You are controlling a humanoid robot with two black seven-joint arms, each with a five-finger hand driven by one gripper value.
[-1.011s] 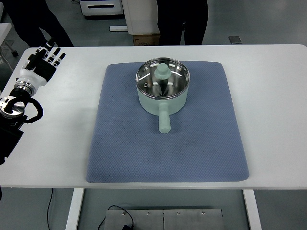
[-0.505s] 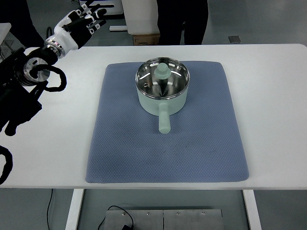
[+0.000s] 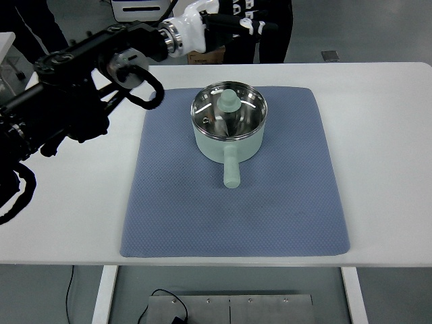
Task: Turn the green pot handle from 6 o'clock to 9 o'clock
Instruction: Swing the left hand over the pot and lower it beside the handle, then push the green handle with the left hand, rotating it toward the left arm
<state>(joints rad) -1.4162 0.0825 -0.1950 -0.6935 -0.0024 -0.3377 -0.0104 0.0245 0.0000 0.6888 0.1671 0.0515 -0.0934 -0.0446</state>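
Green pot (image 3: 229,127) on blue mat (image 3: 235,202), handle (image 3: 231,169) at six o'clock.

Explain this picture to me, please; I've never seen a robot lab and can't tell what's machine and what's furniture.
There is one camera, mounted on the robot and looking steeply down at its work. The black jointed thing coming in from the left is the robot's left arm, ending in a white and black left hand with fingers stretched out beyond the far edge of the white table. It holds nothing. No right arm shows. On the table lies a blue mat, and on it stands a green pot with a glass lid. The pot's handle points toward the camera. Dark-clothed people stand behind the table.
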